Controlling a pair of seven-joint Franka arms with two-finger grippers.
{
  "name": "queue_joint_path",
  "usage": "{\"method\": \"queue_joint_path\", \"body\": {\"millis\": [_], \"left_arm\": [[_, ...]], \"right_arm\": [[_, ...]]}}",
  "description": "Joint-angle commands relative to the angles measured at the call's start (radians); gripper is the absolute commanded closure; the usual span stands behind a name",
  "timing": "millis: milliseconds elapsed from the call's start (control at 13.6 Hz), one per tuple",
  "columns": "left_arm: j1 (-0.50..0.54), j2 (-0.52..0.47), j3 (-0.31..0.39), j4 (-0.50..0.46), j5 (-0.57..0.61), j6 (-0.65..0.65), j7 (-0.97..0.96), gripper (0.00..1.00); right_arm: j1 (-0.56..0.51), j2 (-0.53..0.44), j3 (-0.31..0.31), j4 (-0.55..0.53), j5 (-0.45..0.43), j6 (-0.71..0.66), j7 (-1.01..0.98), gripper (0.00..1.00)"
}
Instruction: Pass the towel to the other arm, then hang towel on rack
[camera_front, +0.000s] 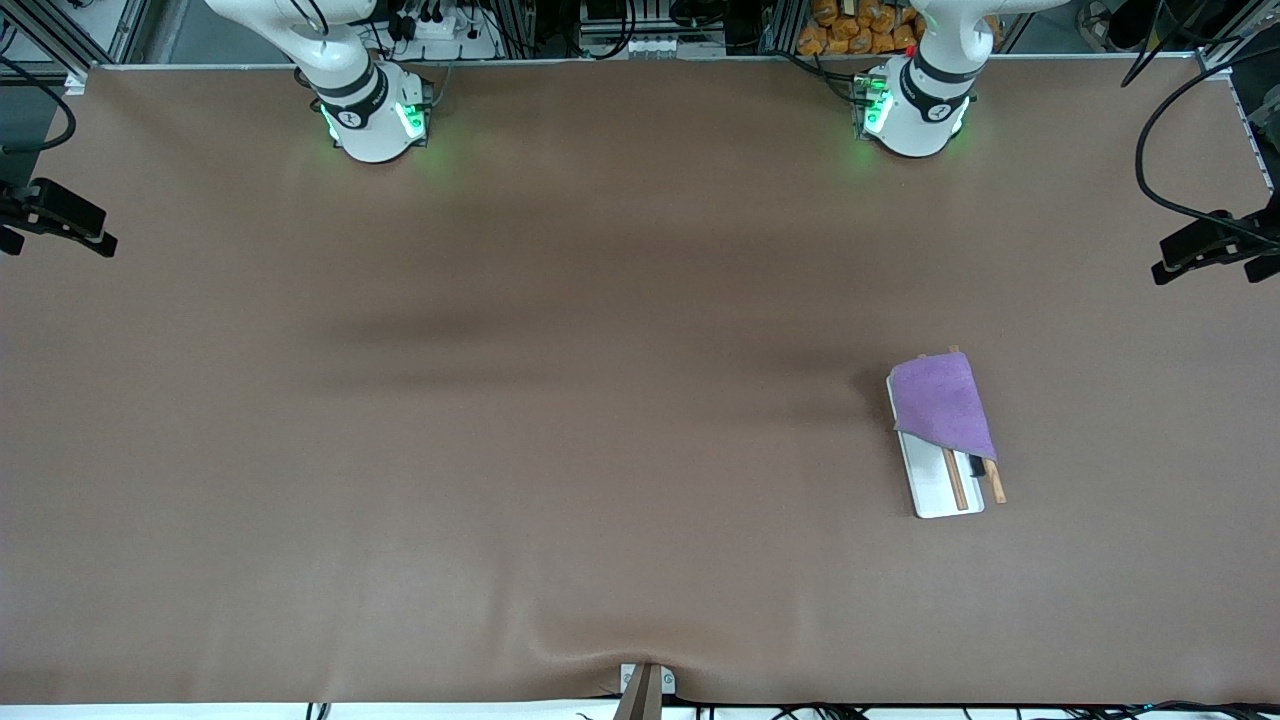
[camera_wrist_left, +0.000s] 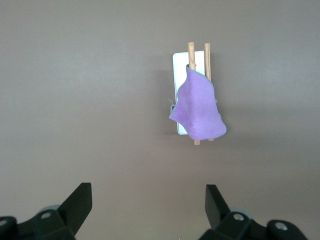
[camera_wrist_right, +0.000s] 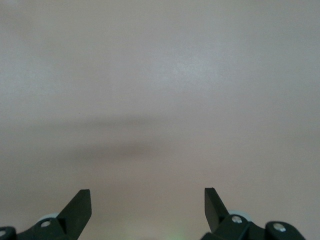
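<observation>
The purple towel (camera_front: 944, 402) hangs over the rack's two brown wooden rods (camera_front: 958, 480), which stand on a narrow white base (camera_front: 930, 480) toward the left arm's end of the table. It also shows in the left wrist view (camera_wrist_left: 198, 110), draped over the rods (camera_wrist_left: 191, 52) above the white base (camera_wrist_left: 180, 65). My left gripper (camera_wrist_left: 148, 200) is open and empty, high above the table and well apart from the rack. My right gripper (camera_wrist_right: 148, 200) is open and empty over bare brown table. Both hands show at the side edges of the front view; the arm bases show too.
The brown table cover (camera_front: 500, 400) spans the whole view. My black grippers hang over the table's two ends (camera_front: 55, 220) (camera_front: 1215, 245). A small bracket (camera_front: 645, 685) sits at the table edge nearest the front camera.
</observation>
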Motion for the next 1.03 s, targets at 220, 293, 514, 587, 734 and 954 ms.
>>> {"method": "queue_joint_path", "body": {"millis": [220,293,514,587,734,954], "left_arm": [[-0.040,-0.046,-0.014,-0.045,0.019,-0.005,-0.095,0.00],[-0.045,-0.049,-0.016,-0.046,0.019,-0.010,-0.101,0.00],[-0.045,-0.066,-0.036,-0.051,0.020,-0.033,-0.109,0.00],[-0.048,-0.064,-0.034,-0.042,0.022,-0.033,-0.109,0.00],[-0.057,-0.064,-0.034,-0.029,0.025,-0.039,-0.107,0.00],[-0.080,-0.060,-0.019,-0.014,0.026,-0.042,-0.107,0.00]], "right_arm": [[0.006,-0.006,-0.004,-0.003,0.003,0.003,0.000,0.00],[0.006,-0.006,-0.004,-0.003,0.003,0.004,0.000,0.00],[0.007,-0.006,-0.004,-0.005,0.003,0.003,0.000,0.00],[0.007,-0.006,-0.004,-0.005,0.001,0.003,0.000,0.00],[0.004,-0.006,-0.004,-0.005,0.003,0.001,0.000,0.00],[0.004,-0.007,-0.004,-0.003,0.003,0.001,0.000,0.00]]}}
